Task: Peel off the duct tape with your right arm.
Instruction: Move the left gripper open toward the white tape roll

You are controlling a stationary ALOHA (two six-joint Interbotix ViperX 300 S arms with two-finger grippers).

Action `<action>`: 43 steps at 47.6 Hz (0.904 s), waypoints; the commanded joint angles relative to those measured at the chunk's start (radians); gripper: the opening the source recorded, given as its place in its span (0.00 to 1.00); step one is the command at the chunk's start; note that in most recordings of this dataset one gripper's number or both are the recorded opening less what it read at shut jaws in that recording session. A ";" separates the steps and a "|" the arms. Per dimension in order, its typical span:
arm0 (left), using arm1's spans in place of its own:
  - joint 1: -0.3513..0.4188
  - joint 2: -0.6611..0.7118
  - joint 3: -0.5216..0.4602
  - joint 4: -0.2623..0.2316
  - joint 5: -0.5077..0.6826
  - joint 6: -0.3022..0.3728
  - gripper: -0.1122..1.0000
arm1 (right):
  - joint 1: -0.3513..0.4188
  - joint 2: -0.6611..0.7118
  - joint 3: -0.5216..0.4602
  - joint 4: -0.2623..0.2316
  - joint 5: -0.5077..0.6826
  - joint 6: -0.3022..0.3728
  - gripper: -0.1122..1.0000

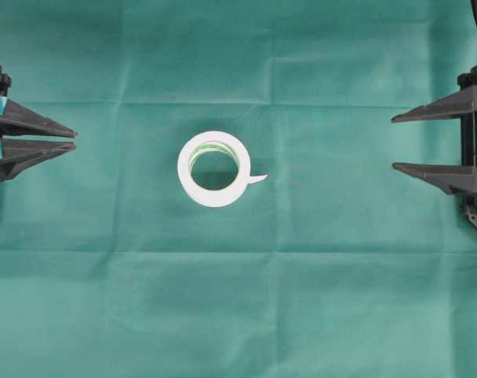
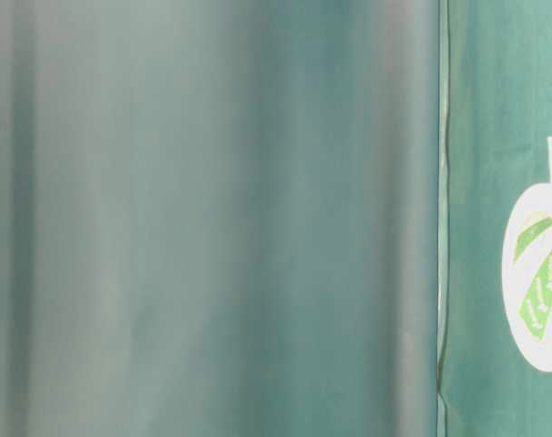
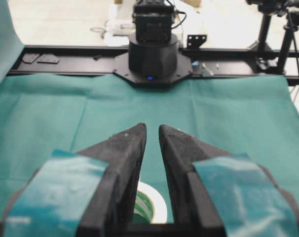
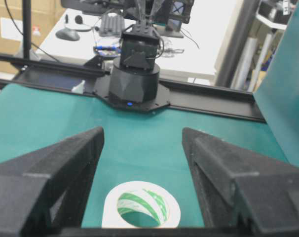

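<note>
From the right wrist view, we see our right gripper (image 4: 142, 143) with jaws parted, grasping nothing. Beyond it, the duct tape (image 1: 214, 168) lies flat mid-cloth, its loose strip end (image 1: 256, 179) pointing toward us. We judge nothing has begun; next comes reaching in to pinch that end. Farthest off, the left gripper (image 1: 72, 139) waits, jaws nearly together and empty.

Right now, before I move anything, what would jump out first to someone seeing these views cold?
The white duct tape roll lies flat at the middle of the green cloth, green print showing inside its core, with a short loose strip end sticking out toward the right arm's side. The left tool, its fingers a narrow slit apart, and the right tool, standing open, wait at opposite edges, both well clear of the roll.
</note>
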State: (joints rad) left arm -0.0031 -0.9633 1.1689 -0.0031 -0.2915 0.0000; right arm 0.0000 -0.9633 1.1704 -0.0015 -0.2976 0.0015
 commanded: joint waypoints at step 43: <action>-0.031 0.000 0.046 -0.011 -0.091 -0.002 0.34 | -0.008 0.009 0.061 -0.002 -0.054 0.000 0.10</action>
State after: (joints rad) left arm -0.0230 -0.9679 1.2226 -0.0123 -0.3590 -0.0046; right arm -0.0061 -0.9618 1.2456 -0.0031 -0.3359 0.0000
